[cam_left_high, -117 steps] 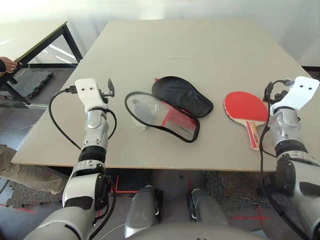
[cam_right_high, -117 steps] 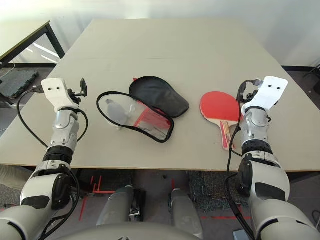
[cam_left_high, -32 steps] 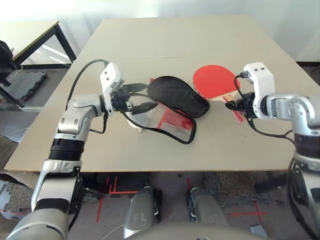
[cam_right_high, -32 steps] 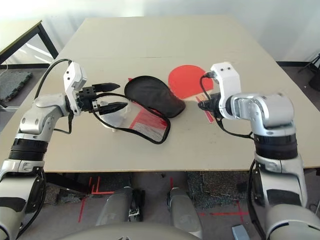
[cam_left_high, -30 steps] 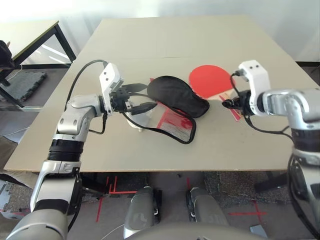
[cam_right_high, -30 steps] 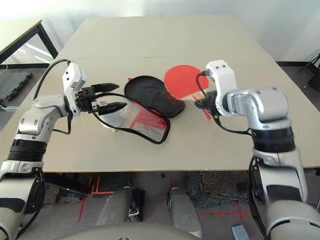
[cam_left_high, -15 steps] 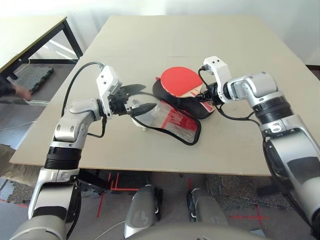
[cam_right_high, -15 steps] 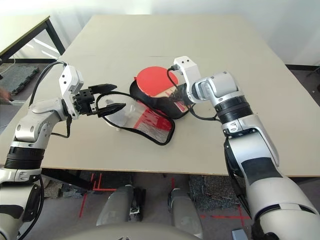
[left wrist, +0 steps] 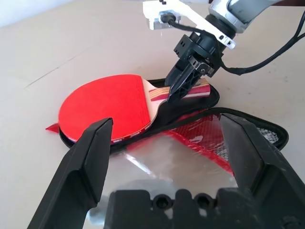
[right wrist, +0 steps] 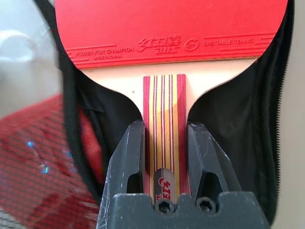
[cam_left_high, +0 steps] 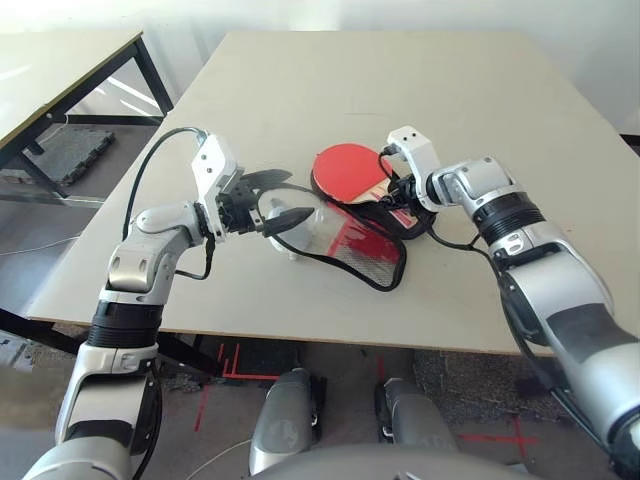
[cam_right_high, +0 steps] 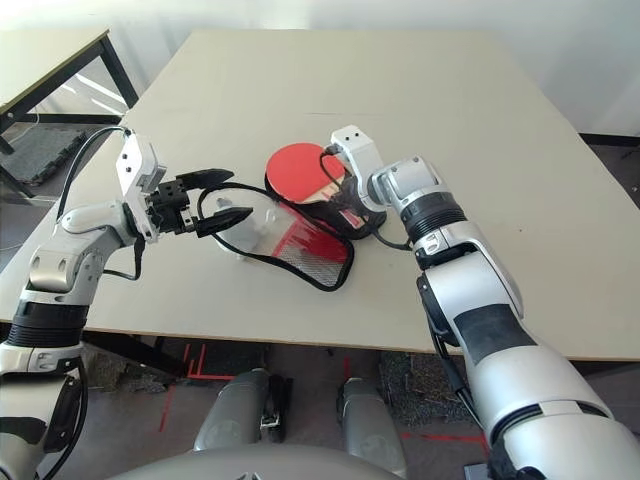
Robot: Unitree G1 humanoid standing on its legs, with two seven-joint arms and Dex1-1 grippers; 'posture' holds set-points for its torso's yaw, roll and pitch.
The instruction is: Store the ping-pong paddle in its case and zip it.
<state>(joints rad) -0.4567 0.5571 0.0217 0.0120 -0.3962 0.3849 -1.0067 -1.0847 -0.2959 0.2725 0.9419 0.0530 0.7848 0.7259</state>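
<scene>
Currently, the step in hand appears to be the seating of the ping-pong paddle with its round red rubber face and short pale wooden handle striped in red [right wrist: 166, 36] in the opened paddle-shaped soft case with black fabric and a black zipper rim [right wrist: 236, 109]. The paddle lies over the black half of the case, red face up, its blade toward the far end and its handle toward the near end. The right gripper [right wrist: 166, 143] is clamped on the handle, one black finger against each side. The left gripper [cam_right_high: 228, 197] is spread wide and grasps nothing; it hovers over the left end of the other half of the case, a clear panel with a red mesh pocket [cam_left_high: 368, 243], which lies folded out on the beige table [cam_left_high: 450, 300]. A small grey plush toy [cam_right_high: 240, 232] shows through the clear panel. The next move likely calls for aligning the blade with the rim, lowering the handle into the narrow end and then releasing it. Subsequently, the left gripper should take the edge of the clear half and fold it over the paddle. Caution: a blade or handle that overlaps the rim could obstruct the zipper. Closing and zipping remain to be done.
</scene>
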